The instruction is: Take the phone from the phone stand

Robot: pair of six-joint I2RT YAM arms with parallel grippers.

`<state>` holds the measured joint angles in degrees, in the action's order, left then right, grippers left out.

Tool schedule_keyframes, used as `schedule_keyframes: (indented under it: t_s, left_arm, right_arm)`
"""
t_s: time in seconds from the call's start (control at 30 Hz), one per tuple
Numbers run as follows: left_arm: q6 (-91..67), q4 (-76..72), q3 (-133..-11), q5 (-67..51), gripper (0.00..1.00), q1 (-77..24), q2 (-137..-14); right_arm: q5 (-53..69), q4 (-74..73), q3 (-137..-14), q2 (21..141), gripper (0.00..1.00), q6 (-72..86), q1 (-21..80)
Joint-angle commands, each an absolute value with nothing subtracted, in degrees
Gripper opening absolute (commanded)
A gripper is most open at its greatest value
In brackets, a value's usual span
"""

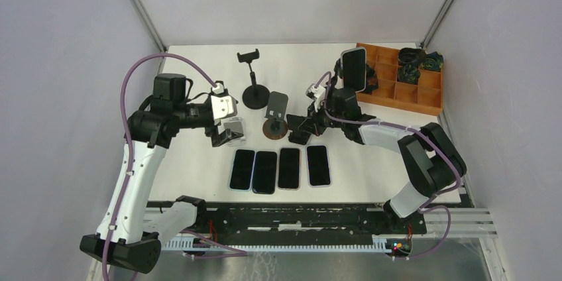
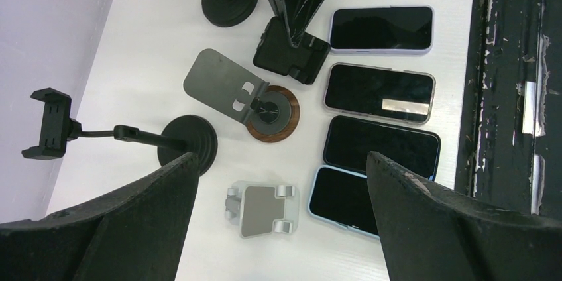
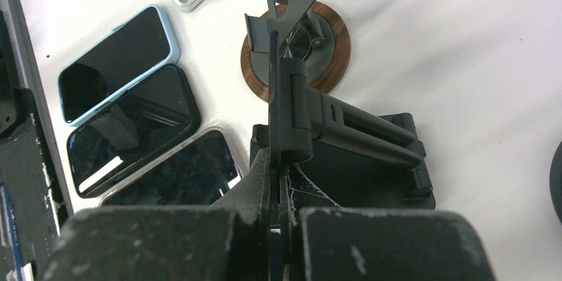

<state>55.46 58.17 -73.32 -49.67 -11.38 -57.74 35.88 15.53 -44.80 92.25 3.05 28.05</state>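
Right pincer (image 1: 303,127) apart from mounted phone (image 1: 353,69)

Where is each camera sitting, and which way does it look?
Top external: high behind the arms, looking down on the white table; shows both whole arms.
Left wrist: on the left arm, looking straight down at stands and four flat phones; its open left gripper frames the view.
Right wrist: low, looking along the right gripper, shut on the black stand.
Shared: both wrist views show the wood-ringed stand and the flat phones.
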Motion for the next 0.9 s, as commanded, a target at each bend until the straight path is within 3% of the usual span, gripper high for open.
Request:
schedule_keyframes:
  t_s: [0.0,0.4,0.7,0.87]
  left_arm:
    - [53.61,57.54,-72.88,-51.39,1.0,-11.47,-57.53]
    - [53.04,57.56,-73.46,-51.49,1.0,-11.43,-57.8]
    - [53.26,57.56,-73.21,-51.43,1.0,-11.43,-57.69]
    - [53.59,57.56,-73.14,-51.49,1.0,-11.4,-57.57]
  right_arm:
    - [36.33,21.18,-47.42,94.14,0.0,0.41,27.81]
    - [33.22,22.84,-47.3,94.68,0.01,-4.62,26.72]
    - [35.85,21.71,-47.38,94.55,0.26,-5.54,25.78]
    - [38.17,22.04,-46.49,93.48,0.31,-5.36,25.72]
